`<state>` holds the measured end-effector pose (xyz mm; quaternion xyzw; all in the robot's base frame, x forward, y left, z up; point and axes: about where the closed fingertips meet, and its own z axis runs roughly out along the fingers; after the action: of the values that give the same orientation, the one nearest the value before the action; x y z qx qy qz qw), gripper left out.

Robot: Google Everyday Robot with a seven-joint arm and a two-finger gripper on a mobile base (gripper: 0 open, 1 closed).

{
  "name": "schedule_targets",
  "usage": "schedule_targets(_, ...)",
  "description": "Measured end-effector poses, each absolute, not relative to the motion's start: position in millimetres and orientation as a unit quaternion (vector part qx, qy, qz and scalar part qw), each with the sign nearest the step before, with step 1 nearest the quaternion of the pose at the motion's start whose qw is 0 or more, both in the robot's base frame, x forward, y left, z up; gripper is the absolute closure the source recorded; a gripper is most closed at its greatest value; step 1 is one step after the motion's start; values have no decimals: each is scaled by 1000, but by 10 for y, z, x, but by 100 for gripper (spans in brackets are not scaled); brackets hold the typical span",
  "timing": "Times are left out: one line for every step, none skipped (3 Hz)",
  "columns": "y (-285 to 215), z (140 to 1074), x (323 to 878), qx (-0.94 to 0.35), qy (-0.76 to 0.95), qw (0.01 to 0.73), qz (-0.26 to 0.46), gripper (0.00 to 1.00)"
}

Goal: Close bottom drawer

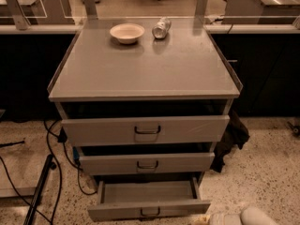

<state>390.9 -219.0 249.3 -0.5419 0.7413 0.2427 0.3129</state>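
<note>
Camera view: gripper [221, 218], cut off bottom right beside open bottom drawer [117, 212], grip unreadable.

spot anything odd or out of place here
The bottom drawer hangs far open, and a can lies tipped on its side beside the bowl. The gripper sits by the drawer's right front corner.

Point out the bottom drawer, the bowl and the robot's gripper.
bottom drawer [117, 211]: camera view, front panel left of handle.
bowl [127, 32]: camera view, its inside.
gripper [221, 218]: camera view, pale tip by the drawer's right corner.
</note>
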Motion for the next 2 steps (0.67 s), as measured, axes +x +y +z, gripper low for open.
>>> schedule_targets(-2124,2193,4032,-547,731,335,233,100)
schedule_targets(-2059,1944,4197,-564,712,358,218,100)
